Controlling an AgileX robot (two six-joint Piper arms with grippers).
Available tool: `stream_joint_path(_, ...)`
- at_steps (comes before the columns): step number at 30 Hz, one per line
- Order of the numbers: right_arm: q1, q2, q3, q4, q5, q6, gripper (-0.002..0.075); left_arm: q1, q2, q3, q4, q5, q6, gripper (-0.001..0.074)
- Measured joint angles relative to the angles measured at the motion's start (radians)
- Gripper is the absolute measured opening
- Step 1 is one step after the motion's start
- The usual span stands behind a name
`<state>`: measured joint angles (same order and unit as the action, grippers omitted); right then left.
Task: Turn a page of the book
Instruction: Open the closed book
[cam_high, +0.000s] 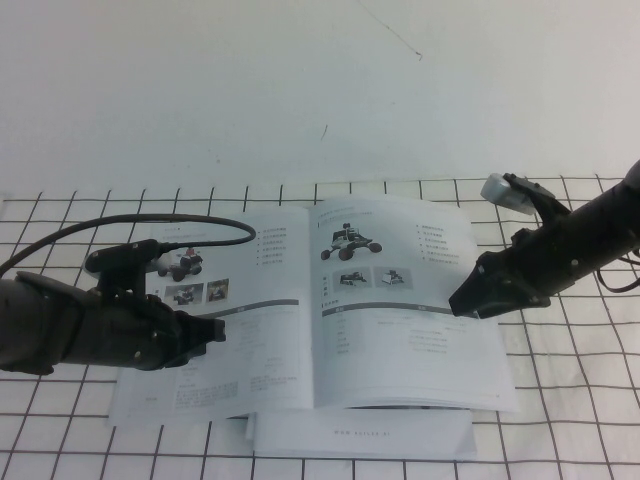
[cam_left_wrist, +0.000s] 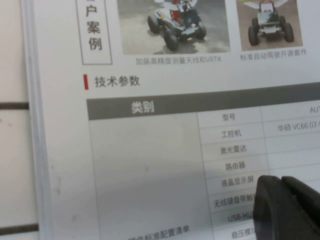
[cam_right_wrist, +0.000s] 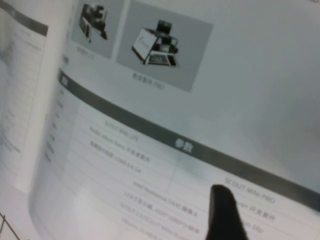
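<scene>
The book (cam_high: 300, 300) has smooth, faintly glossy paper leaves; both arms' jaws look like matt black plastic.

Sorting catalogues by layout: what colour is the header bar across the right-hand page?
Dark grey bar on the page, clearest in the right wrist view.

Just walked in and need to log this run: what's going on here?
A two-armed robot is working on an open book on the gridded table. The left gripper, fingers shut, rests on the left-hand leaf. The right gripper sits at the outer edge of the right-hand page, which looks slightly bowed but not yet turned.
</scene>
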<state>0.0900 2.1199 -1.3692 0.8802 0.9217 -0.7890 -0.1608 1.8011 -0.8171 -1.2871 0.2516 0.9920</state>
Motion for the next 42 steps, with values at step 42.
stream_joint_path(42,0.018,0.009,0.000,-0.107,-0.022,0.018,0.0402,0.000,0.027,-0.005,-0.036,0.020,0.007,-0.0002)
